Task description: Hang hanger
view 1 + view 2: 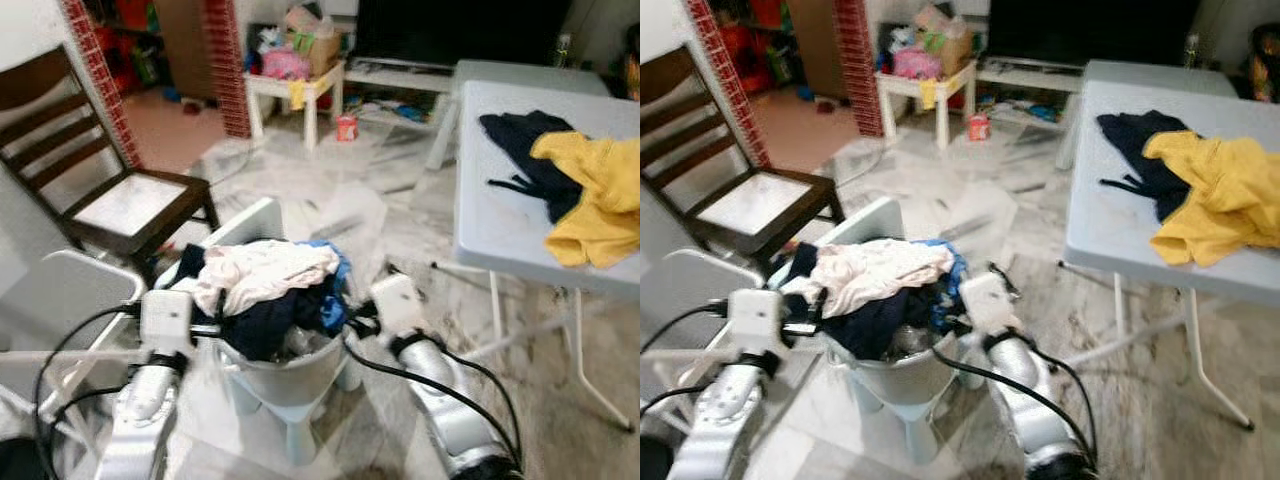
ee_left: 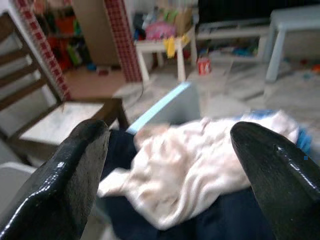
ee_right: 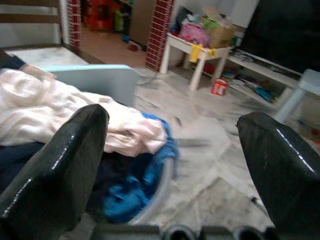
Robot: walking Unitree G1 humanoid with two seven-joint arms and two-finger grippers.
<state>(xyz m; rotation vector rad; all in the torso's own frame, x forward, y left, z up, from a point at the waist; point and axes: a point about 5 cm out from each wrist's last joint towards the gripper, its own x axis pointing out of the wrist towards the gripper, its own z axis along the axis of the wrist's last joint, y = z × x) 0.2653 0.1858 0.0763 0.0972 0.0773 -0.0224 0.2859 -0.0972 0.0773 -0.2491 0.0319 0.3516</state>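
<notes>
Left claw point(image 2: 170, 170) spread wide, at left rim of grey laundry basket point(image 1: 290, 380). Right claw point(image 3: 175, 165) spread wide, at its right rim. Basket heaped with cream garment point(image 1: 265, 272) over dark clothes. Hanger: cannot tell where. Yellow garment point(image 1: 595, 195) on bench point(image 1: 500, 240).

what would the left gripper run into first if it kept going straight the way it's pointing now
Most likely the cream garment heaped on the laundry basket. The left gripper is open and aimed right at it, fingers straddling the pile. Depth is blurry, so how near it is remains unclear.
</notes>
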